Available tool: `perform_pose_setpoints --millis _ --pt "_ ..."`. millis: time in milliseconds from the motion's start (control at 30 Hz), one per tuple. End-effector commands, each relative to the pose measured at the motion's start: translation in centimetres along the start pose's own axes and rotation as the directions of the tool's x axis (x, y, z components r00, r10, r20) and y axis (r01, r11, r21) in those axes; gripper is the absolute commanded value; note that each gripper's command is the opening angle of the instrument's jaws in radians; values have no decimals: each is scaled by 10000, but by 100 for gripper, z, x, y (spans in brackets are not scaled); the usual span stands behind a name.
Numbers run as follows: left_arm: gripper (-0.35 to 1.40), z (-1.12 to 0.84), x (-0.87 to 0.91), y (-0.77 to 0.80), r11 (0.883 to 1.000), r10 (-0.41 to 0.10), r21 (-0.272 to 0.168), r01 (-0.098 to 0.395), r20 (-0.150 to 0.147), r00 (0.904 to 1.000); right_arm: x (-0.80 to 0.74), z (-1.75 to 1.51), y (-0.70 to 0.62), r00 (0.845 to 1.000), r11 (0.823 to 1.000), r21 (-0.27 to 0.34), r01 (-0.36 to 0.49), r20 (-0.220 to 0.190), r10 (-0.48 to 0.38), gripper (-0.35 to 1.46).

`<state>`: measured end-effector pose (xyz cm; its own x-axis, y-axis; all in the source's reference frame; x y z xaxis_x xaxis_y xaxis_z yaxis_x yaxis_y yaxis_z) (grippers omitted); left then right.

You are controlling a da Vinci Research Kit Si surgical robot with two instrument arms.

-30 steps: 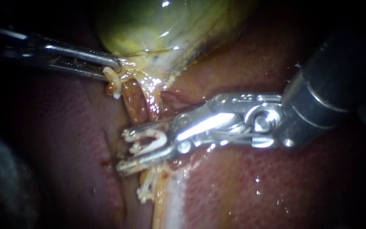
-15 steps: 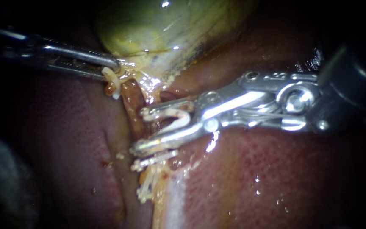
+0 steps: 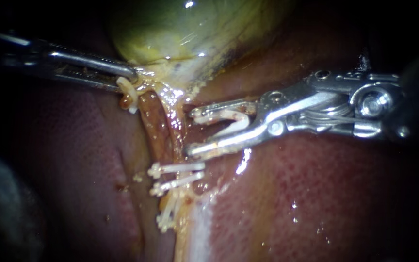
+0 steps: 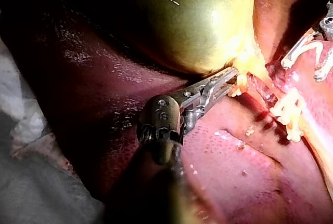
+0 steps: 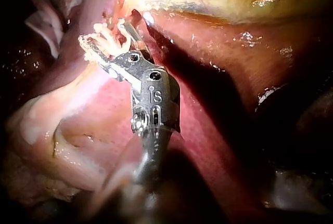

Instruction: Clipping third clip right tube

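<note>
The yellow-green gallbladder point(image 3: 190, 34) narrows to a brown tube point(image 3: 153, 126) with a paler tube point(image 3: 176, 123) just to its right. Two white clips point(image 3: 176, 168) cross them lower down, and more white clip ends point(image 3: 167, 216) lie below. My left instrument point(image 3: 128, 76) is shut on tissue at the gallbladder's neck, beside a small white clip point(image 3: 128, 90). My right instrument point(image 3: 193, 132) carries an open white clip point(image 3: 229, 121) between its spread jaws. Its tips lie just right of the paler tube, above the two clips. The left wrist view shows the left instrument point(image 4: 233, 77) at the neck.
Red liver point(image 3: 316, 204) fills the view below and to the right, and darker liver point(image 3: 73, 155) lies to the left. A pale strip of tissue point(image 3: 197, 233) runs down from the clips. White gauze point(image 4: 21, 120) shows beside the left instrument's shaft in its wrist view.
My right instrument has drawn up and to the right, from astride the tubes near the lower clips to beside the paler tube. Two clips across the tubes now show. The left instrument has not moved.
</note>
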<state>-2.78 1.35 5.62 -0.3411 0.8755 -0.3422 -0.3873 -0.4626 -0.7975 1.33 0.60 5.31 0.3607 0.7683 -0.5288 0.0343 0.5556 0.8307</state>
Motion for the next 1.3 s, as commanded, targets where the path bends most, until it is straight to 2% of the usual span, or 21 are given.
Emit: perform_pose_setpoints --millis 33,300,500,600,767,1067,1300 --pt "-35 0 0 0 10000 -1 -1 1 0 10000 -2 1 3 10000 10000 -6 12 1 -12 50" --pt "-35 0 0 0 10000 -2 0 2 0 10000 -26 9 31 9999 9998 -186 6 122 -3 50" --pt "-35 0 0 0 10000 -2 0 2 0 10000 -36 21 50 9999 9995 -301 -102 106 105 50" --pt "-35 0 0 0 10000 -2 -25 2 15 10000 -39 29 54 9999 9993 -349 -132 100 135 50" --pt "-35 0 0 0 10000 -2 -24 2 15 10000 -39 39 57 9997 9989 -409 -244 78 248 50" --pt "-35 0 0 0 10000 -3 -22 3 13 10000 -30 60 60 9930 9950 -44 -996 -639 991 50" --pt "-35 0 0 1 10000 -3 -22 3 13 10000 -24 76 55 9840 9892 202 -1451 -1013 1464 50"
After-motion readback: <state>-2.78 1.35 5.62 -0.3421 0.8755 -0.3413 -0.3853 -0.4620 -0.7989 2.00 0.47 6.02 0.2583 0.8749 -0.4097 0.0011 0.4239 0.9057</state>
